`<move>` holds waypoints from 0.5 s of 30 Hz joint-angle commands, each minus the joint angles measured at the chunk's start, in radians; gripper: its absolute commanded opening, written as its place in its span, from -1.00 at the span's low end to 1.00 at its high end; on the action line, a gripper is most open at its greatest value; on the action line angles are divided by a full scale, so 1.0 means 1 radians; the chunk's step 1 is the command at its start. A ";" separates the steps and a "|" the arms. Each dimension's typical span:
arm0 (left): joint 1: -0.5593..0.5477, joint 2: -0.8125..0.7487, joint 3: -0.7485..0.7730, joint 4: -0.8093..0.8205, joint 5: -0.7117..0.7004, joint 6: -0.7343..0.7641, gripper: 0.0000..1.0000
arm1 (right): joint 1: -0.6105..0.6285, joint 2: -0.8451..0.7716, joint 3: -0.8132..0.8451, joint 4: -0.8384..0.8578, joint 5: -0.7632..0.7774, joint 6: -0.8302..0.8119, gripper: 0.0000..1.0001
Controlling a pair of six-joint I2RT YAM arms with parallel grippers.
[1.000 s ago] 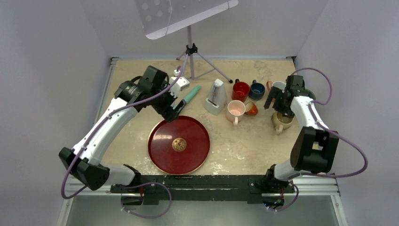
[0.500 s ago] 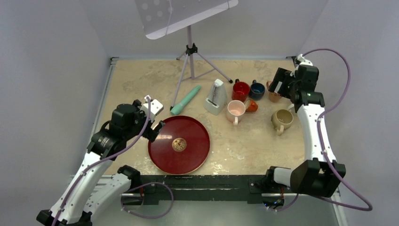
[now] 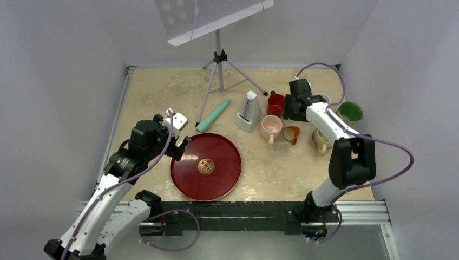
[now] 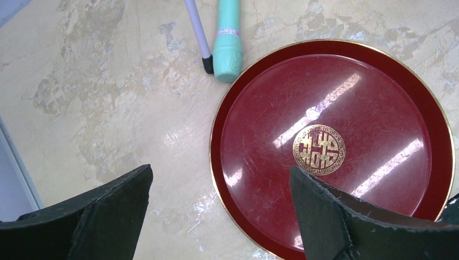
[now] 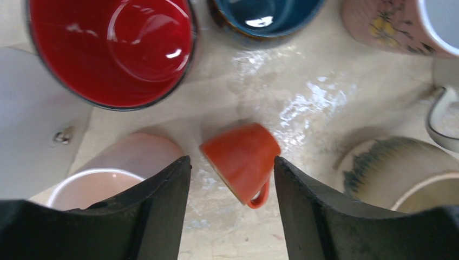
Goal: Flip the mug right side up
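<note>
Orange mug [image 5: 241,162] lies tipped on its side on the table [image 5: 303,103], handle pointing away from the red mug [image 5: 108,49], in the gap between pink mug [image 5: 130,162] and beige mug [image 5: 389,168]. It is small glazed ceramic: probably light, rigid, slick and chippable. Best hold looks like across the body, not the thin handle loop. Right gripper [image 5: 231,162] hovers over it, fingers spread, holding nothing. Left gripper [image 4: 220,173] is spread and empty too, over red tray [image 4: 254,162].
</note>
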 commanded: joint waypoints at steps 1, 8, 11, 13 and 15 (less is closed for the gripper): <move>0.001 -0.004 -0.011 0.078 -0.009 0.005 1.00 | 0.006 -0.105 -0.066 0.038 0.051 0.011 0.16; 0.001 -0.005 -0.014 0.082 0.005 0.008 1.00 | 0.008 -0.104 -0.117 -0.026 0.044 0.020 0.16; 0.000 -0.007 -0.027 0.085 0.013 0.003 1.00 | 0.009 -0.173 -0.141 -0.055 0.050 0.031 0.21; 0.001 -0.006 -0.031 0.092 0.020 0.001 1.00 | 0.010 -0.201 -0.154 -0.056 0.057 0.026 0.23; 0.001 -0.005 -0.035 0.101 0.029 0.004 1.00 | 0.011 -0.189 -0.154 -0.055 0.053 0.007 0.25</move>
